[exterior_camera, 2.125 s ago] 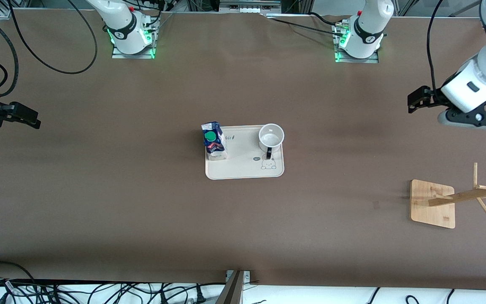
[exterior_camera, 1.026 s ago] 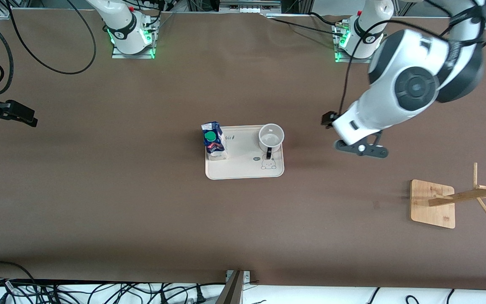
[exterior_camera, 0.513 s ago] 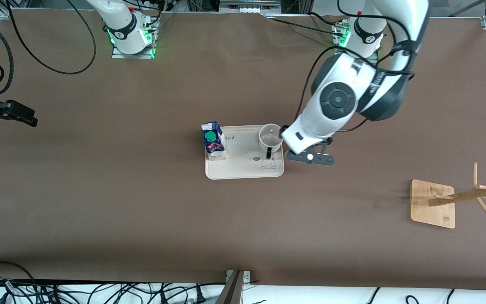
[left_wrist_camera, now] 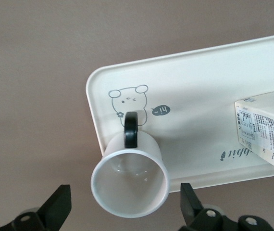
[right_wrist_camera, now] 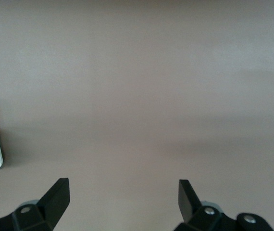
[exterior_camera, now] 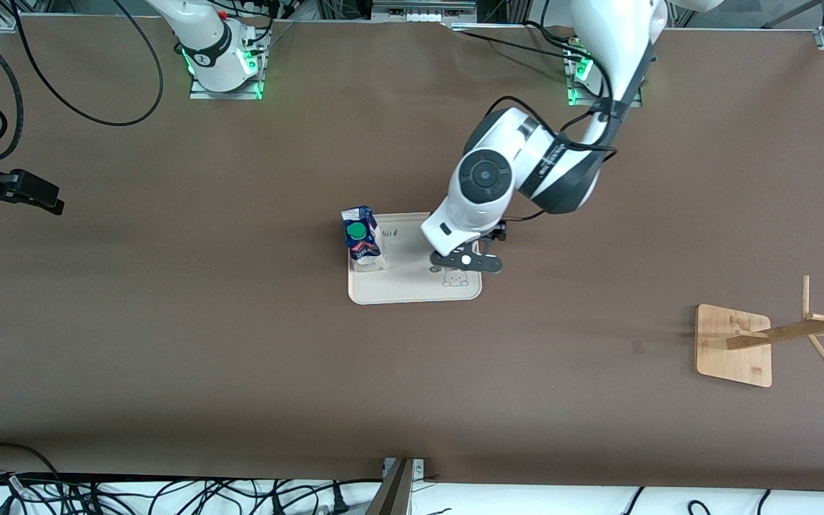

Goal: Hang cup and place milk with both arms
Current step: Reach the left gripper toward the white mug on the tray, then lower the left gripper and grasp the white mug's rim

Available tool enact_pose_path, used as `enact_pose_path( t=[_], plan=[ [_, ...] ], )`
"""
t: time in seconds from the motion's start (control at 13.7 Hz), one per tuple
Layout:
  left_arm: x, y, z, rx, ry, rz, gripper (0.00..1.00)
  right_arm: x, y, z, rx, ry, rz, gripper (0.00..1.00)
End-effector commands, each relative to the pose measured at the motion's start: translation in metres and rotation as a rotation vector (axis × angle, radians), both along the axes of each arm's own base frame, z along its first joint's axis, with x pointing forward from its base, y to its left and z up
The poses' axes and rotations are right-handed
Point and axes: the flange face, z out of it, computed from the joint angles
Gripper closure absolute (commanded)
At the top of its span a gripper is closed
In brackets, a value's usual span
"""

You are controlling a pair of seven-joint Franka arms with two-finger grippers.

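Small white mug with black loop handle point(left_wrist_camera: 130, 185) upright on cream rectangular tray point(left_wrist_camera: 199, 77), centred under spread-fingered left gripper point(left_wrist_camera: 125, 211), handle at 12 o'clock; right gripper point(right_wrist_camera: 122, 199) released, waiting.

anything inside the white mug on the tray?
In the left wrist view, the small white mug with a black loop handle looks empty: bare white inner wall and bottom. It stands upright on the cream tray. The front view cannot confirm this: the left arm covers the mug there.

White arms point(exterior_camera: 487, 182) are showing dark grey joints, trailing black cables, wearing black grippers point(left_wrist_camera: 122, 214)
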Motion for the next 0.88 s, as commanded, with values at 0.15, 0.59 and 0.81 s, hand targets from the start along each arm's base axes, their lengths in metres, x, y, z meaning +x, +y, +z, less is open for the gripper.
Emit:
enact_pose_path(
  t=[0.15,0.59,0.81],
  plan=[
    [-0.022,-0.026,-0.036,0.007,-0.025,0.027,0.0,-0.003,0.0,0.007,0.015,0.003,0.0,0.0],
    [-0.026,-0.035,-0.067,0.006,-0.039,0.042,0.0,-0.002,-0.001,0.006,0.014,0.004,-0.002,0.0],
    [-0.029,-0.039,-0.078,0.006,-0.039,0.037,0.0,-0.002,-0.001,0.006,0.014,0.003,-0.002,0.0]
  ],
)
